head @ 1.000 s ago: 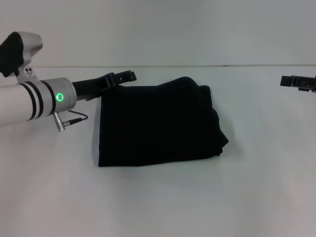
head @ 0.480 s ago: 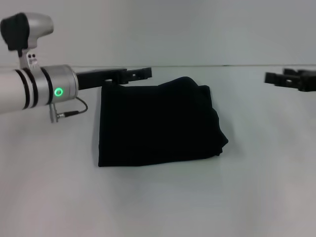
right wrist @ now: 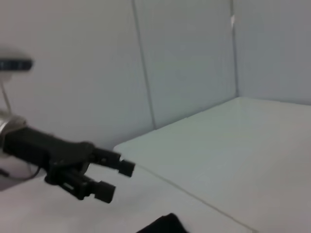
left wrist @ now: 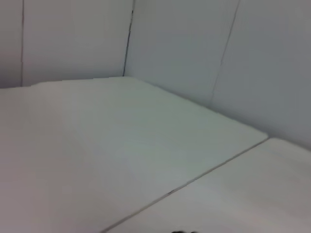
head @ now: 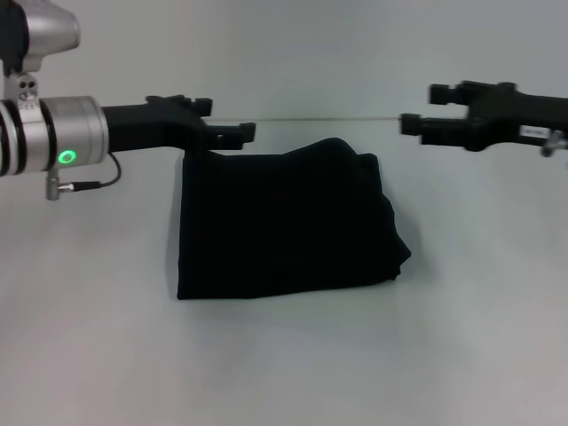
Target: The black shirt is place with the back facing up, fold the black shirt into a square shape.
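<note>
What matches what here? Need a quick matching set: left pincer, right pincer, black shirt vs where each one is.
Things:
1. left pincer
2. right pincer
3. black shirt

Places/states:
A. folded into a rough square, flat on the table
B. raised above the shirt's far left corner, holding nothing
C. raised off to the shirt's far right, clear of the cloth

Pairs: 1-B, 2-C, 3-A

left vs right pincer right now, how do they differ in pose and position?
The left pincer sits at the far left corner of the folded black cloth shirt; the right pincer is off to the shirt's right, over bare white table. The left shows two fingers apart, open; the right's fingers are apart and open too. Both are raised, point inward toward each other, and hold nothing.
</note>
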